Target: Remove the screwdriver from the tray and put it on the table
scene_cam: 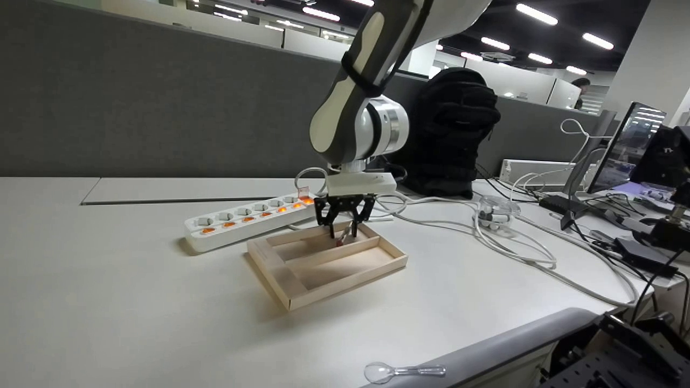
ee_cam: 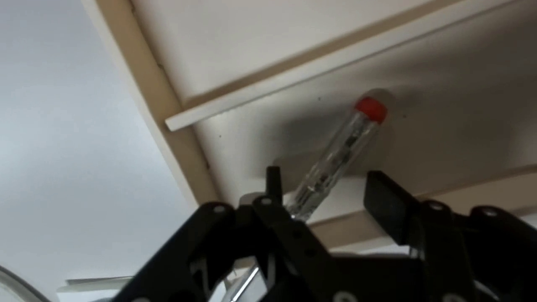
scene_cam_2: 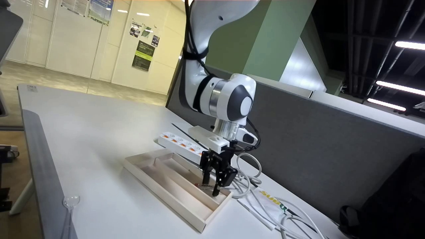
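Note:
The screwdriver has a clear handle with a red end cap [ee_cam: 371, 110] and a slim metal shaft. It lies slanted in the rear compartment of the light-wood tray [scene_cam: 347, 283], which also shows in an exterior view [scene_cam_2: 159, 192]. In the wrist view its shaft seems to pass over the tray rim, partly hidden by a finger. My gripper [ee_cam: 325, 184] is open, with its fingers on either side of the handle. The handle is close to one finger and apart from the other. In both exterior views the fingertips [scene_cam: 343, 233] [scene_cam_2: 211, 188] are down inside the tray. The white-grey table [scene_cam: 161, 312] lies around it.
A white power strip [scene_cam: 248, 223] lies behind the tray, close to the gripper. White cables [scene_cam: 501, 248] spread beyond it. A clear plastic spoon [scene_cam: 404, 371] lies by the table's front edge. A black backpack [scene_cam: 453, 129] stands against the grey partition [scene_cam: 161, 102].

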`<control>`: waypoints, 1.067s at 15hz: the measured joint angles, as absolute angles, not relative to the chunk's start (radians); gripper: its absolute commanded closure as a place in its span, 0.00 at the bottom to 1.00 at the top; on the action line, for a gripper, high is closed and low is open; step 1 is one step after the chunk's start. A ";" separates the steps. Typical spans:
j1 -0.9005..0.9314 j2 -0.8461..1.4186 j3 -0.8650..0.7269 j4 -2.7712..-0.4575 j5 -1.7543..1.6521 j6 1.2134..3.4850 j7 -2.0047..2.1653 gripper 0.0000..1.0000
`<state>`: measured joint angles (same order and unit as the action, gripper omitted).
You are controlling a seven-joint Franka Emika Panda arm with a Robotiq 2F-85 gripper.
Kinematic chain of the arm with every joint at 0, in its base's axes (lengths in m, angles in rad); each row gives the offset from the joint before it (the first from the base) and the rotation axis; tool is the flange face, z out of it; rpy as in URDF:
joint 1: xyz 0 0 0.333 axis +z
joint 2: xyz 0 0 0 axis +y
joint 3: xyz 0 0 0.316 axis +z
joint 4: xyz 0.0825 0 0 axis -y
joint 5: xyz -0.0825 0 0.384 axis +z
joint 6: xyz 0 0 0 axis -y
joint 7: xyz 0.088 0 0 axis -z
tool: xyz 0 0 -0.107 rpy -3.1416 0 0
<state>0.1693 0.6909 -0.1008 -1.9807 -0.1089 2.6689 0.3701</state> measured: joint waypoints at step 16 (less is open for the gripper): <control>0.216 0.481 -0.162 -2.196 -0.099 2.738 0.398 0.93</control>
